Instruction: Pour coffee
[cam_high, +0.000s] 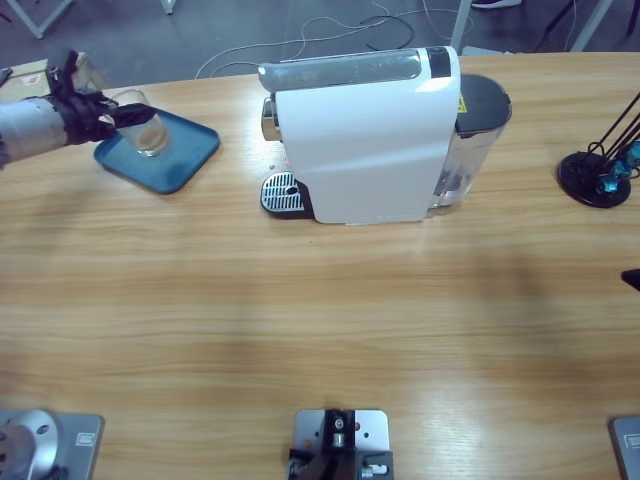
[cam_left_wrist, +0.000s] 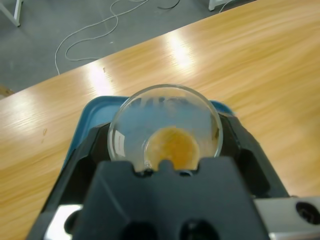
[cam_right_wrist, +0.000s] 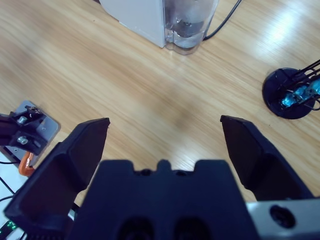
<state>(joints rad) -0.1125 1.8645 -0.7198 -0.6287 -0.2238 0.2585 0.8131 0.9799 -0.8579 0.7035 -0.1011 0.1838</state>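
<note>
**A:** Where's the glass?

**B:** Glass (cam_high: 148, 128) is on the blue tray (cam_high: 185, 160), far-left of the table (cam_high: 320, 330), about 10 o'clock from table centre. Thin layer of amber liquid in the bottom, clear in the left wrist view (cam_left_wrist: 167, 130). It looks upright.

**A:** Your left hand?

**B:** My left gripper (cam_high: 125, 118) is on it. Jaws sit either side of the glass wall, pinching it. Arm comes in from the left edge. Tray (cam_left_wrist: 82, 130) shows under and behind the glass in the wrist view.

**A:** Machine?

**B:** White coffee machine (cam_high: 365, 140) at 12 o'clock from centre, well apart from the tray, which lies at its 9 o'clock. Drip grate (cam_high: 282, 193) at its left end, nothing on it. Clear water tank (cam_high: 470, 150) at the right end.

**A:** Right hand?

**B:** My right gripper (cam_right_wrist: 165, 135) hangs over bare table, jaws spread wide, nothing between them. Tank (cam_right_wrist: 190, 22) sits at its 12 o'clock, a black stand base (cam_right_wrist: 287, 95) at 2 o'clock. Same stand (cam_high: 598, 175) is at 3 o'clock of the machine in the high view.
</note>
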